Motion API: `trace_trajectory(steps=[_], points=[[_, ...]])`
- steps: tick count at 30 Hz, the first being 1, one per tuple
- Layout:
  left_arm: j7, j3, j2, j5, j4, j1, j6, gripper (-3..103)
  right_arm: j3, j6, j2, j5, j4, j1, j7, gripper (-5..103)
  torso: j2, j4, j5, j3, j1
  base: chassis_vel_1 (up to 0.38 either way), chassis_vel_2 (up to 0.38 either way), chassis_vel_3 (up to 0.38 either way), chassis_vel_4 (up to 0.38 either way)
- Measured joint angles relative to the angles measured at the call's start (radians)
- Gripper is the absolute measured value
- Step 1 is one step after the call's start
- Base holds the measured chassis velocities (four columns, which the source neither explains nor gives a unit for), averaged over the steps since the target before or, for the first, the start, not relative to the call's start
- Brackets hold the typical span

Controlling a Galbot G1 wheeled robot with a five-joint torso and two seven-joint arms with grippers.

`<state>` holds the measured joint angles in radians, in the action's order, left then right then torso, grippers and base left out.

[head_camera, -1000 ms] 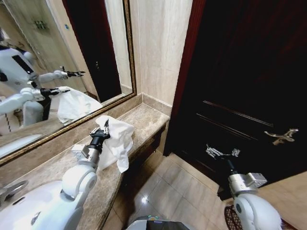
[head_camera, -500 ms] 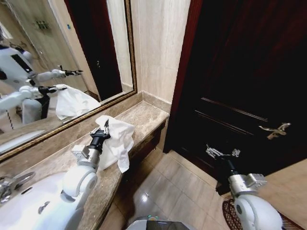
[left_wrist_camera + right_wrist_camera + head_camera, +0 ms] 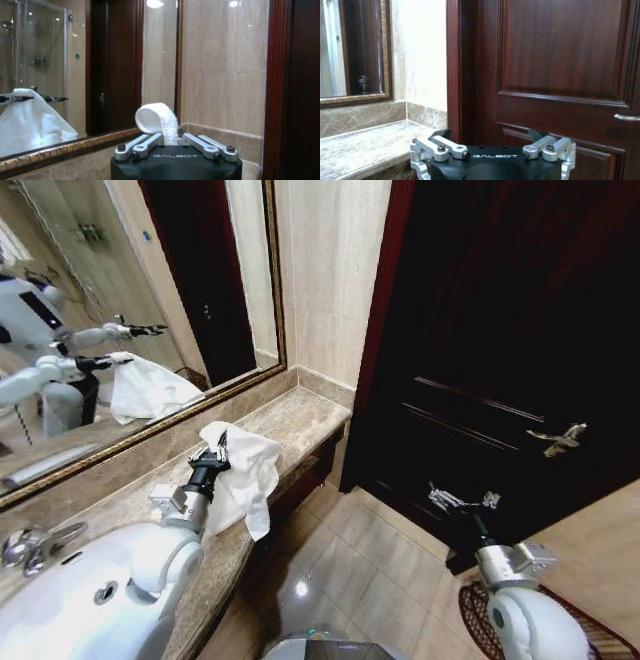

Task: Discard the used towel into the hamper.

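1. Two pincers showed from the head: the left pincer (image 3: pixel 212 448) clamped the white towel (image 3: pixel 245 475) above the table (image 3: pixel 300 425).
2. The right pincer (image 3: pixel 462 501) hung apart near the door (image 3: pixel 500 330).
3. The hamper (image 3: pixel 475 610) peeked by the right arm.
4. Up close, the towel (image 3: pixel 159 122) curled between the fingers (image 3: pixel 145 141).

Glossy white rounded arms end in black wrists; each silver-fingered tool, left tool (image 3: pixel 213 448) and right tool (image 3: pixel 462 500), bears "GALBOT" lettering and dark screws.

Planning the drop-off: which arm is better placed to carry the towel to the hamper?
Left. Its hand is shut on the towel above the counter; the right hand hangs open and empty. The hamper sits at the right arm's side.
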<state>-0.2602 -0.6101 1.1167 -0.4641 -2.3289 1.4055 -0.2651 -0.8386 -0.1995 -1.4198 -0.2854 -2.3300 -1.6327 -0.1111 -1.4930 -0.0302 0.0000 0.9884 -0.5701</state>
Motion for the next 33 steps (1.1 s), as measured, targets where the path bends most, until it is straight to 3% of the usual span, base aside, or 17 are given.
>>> trace_trajectory(steps=[17,33], points=[[0.051,0.005,0.004,0.034,0.02,0.003,0.028,2,0.005,0.001,-0.001,0.003,0.006,0.003,-0.002,100,0.0,-0.0002,-0.0001,0.0,0.0,0.071,-0.069,-0.063,0.075],[0.057,0.008,0.005,0.041,0.036,0.0,0.036,2,0.006,0.028,-0.012,0.012,0.024,0.004,-0.015,100,0.0,-0.0001,0.0,0.0,0.0,-0.009,-0.057,-0.054,-0.014]])
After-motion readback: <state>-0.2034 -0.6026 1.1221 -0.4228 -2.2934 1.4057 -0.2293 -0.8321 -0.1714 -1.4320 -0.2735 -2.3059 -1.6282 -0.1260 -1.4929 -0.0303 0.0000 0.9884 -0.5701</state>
